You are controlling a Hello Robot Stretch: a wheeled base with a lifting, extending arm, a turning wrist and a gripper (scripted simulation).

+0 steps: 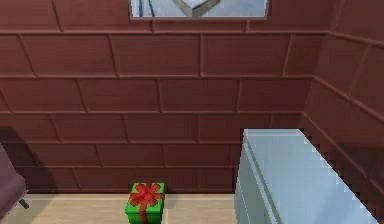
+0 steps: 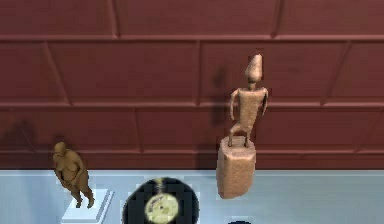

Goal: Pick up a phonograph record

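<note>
Item 1, phonograph record point(image 2: 160, 205): black disc with a cream centre label, lying flat on a pale blue-grey top point(image 2: 320, 195) in the arm side view, low and a little left of the middle, its lower part cut by the picture's bottom edge. It lies between two statues, near both; whether it touches either cannot be told. Item 2, small statue point(image 2: 72, 172): a brown standing figure on a flat white base point(image 2: 88, 210), upright, on the same top to the record's left. Item 3, tall statue point(image 2: 246, 105): a tan, slim standing figure with a pointed head, upright on a rounded tan block point(image 2: 237, 170) that stands on the top just right of the record. Item 4, dark sliver point(image 2: 238, 221): at the bottom edge below the block, too little seen to name. Item 5, wall point(image 2: 120, 70): dark red, panelled in large brick-like courses, rising directly behind the top. Item 6, gift box point(image 1: 147, 203): green with a red ribbon and bow, on a light wooden floor point(image 1: 70, 212) against the foot of the same red wall, low centre-left in the forward view. Item 7, cabinet point(image 1: 300, 180): pale blue-grey, at the forward view's lower right, well apart from the box. Item 8, framed picture point(image 1: 200, 8): on the wall at the top edge, its upper part cut off. Item 9, dark purplish shape point(image 1: 10, 188): at the left edge, not identifiable. Gripper: state cannot be told.
</note>
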